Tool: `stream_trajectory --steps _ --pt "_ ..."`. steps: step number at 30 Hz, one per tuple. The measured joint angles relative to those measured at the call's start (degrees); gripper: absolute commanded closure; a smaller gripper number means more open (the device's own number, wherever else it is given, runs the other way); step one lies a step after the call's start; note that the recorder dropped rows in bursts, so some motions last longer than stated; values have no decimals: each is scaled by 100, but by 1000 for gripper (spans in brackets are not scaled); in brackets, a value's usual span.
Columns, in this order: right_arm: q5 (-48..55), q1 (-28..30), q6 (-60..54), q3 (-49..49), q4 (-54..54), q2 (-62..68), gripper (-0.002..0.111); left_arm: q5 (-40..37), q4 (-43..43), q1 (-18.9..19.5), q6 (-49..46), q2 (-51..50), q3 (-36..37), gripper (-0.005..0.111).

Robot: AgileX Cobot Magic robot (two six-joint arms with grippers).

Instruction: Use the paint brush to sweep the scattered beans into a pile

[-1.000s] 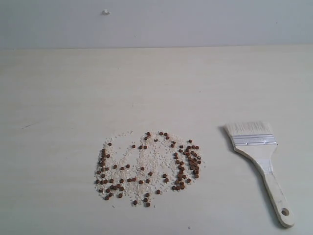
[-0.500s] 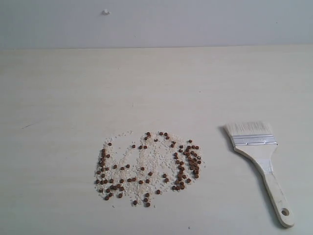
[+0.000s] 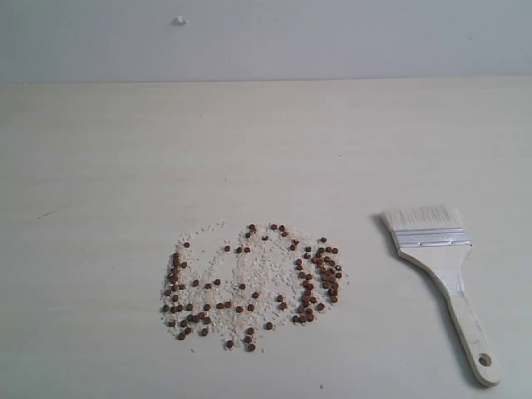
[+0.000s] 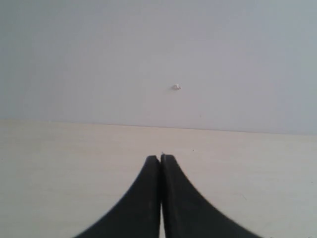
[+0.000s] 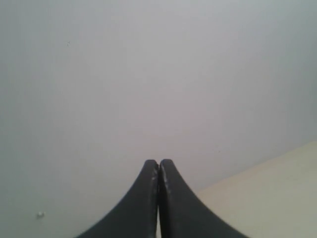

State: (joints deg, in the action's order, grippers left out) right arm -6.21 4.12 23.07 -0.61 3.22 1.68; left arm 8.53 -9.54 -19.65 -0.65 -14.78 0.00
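Note:
Reddish-brown beans (image 3: 316,281) lie scattered in a rough ring among fine white grains at the front middle of the pale table (image 3: 125,166) in the exterior view. To their right lies the paint brush (image 3: 440,266), flat on the table, whitish bristles toward the back, wooden handle with a hole toward the front edge. Neither arm shows in the exterior view. My left gripper (image 4: 160,157) is shut with nothing between its black fingers. My right gripper (image 5: 158,161) is likewise shut and empty. Neither wrist view shows the beans or the brush.
A grey wall (image 3: 332,37) with a small white speck (image 3: 179,20) stands behind the table. The left wrist view faces that wall and speck (image 4: 176,87) over bare tabletop.

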Motion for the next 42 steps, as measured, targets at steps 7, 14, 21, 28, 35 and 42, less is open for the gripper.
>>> stream_trajectory --steps 7,14,21,28,35,42 --pt "766 0 23 -207 0 109 108 0 0 0 0 0 0 107" --pt "3421 0 -1006 -2247 626 1676 108 0 0 0 0 0 0 107" --pt "6091 -10 -2790 -3317 1486 3206 108 0 0 0 0 0 0 107" --pt "6842 -10 -2865 -3329 1475 4419 108 0 0 0 0 0 0 107" --pt "6449 -609 -2866 -3329 1347 5648 108 0 0 0 0 0 0 107" --pt "5167 -1467 -2506 -3401 1046 6927 108 0 0 0 0 0 0 107"
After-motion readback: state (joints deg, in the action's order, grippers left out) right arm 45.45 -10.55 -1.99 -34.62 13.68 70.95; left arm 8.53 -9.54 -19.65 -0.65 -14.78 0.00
